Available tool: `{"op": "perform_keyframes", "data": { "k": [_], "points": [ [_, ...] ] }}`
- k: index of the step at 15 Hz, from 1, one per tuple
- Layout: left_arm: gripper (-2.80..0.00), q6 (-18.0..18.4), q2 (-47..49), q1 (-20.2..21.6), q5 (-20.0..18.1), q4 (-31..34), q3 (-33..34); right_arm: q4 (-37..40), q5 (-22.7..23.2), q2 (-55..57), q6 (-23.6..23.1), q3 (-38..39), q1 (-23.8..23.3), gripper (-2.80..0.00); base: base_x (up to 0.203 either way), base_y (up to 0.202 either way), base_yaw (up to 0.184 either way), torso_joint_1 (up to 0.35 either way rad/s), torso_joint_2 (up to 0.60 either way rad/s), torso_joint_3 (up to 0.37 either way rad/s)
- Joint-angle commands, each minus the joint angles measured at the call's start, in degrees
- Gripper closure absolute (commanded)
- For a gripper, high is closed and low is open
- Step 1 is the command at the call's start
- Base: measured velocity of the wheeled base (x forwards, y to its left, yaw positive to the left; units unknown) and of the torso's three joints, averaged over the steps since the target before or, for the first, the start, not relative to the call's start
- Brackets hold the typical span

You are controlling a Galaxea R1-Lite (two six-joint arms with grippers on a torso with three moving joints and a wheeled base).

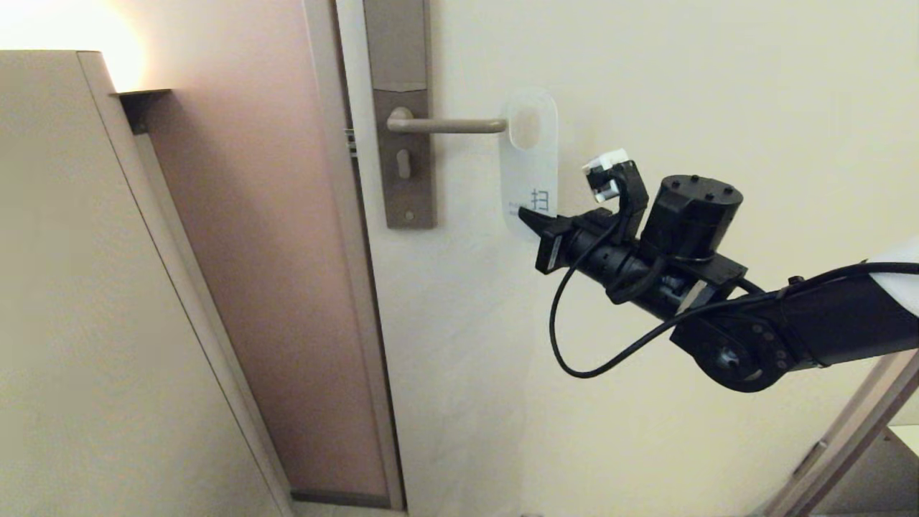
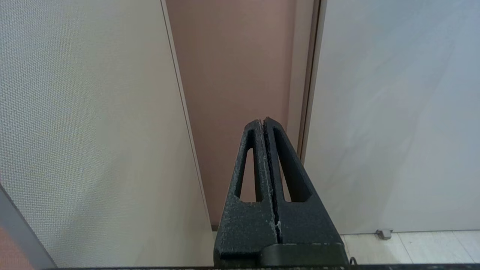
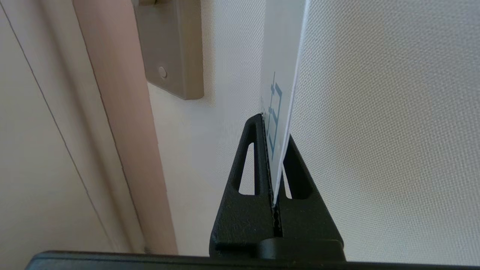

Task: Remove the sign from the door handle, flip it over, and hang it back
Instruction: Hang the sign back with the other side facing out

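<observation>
Right gripper [image 1: 537, 221] pinches the sign's [image 1: 532, 161] lower edge, its hole just off the door handle's [image 1: 446, 126] tip; I judge it thin, light, bendy (edge grip suits).

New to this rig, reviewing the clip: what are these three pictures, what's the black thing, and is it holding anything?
It is a two-armed robot facing a door. The wide picture comes from its head camera; the other two come from cameras on each wrist, looking along the fingers.

The black arm entering from the right ends in the right hand, which is shut on the lower end of the sign, white face out. The sign's hole sits just past the tip of the door handle, so it is not hanging on the lever. The right wrist view shows the sign pinched between the fingers.

The left hand is shut, empty and parked low, facing the door frame.
</observation>
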Motion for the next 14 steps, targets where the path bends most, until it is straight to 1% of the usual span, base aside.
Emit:
{"op": "perform_keyframes", "data": {
  "k": [1,3,6,14],
  "points": [
    [0.00,0.0,0.1,0.0,0.0,0.0,0.0,-0.4,0.1,0.5,-0.5,-0.4,0.0,0.00,0.000,0.000,0.000,0.000,0.00,0.000],
    [0.00,0.0,0.1,0.0,0.0,0.0,0.0,-0.3,0.2,0.9,-0.7,-1.8,0.3,0.00,0.000,0.000,0.000,0.000,0.00,0.000],
    [0.00,0.0,0.1,0.0,0.0,0.0,0.0,-0.3,0.2,1.5,-0.8,-3.5,2.2,0.00,0.000,0.000,0.000,0.000,0.00,0.000],
    [0.00,0.0,0.1,0.0,0.0,0.0,0.0,-0.5,0.2,2.5,-1.5,-3.7,6.2,0.00,0.000,0.000,0.000,0.000,0.00,0.000]
  ]
}}
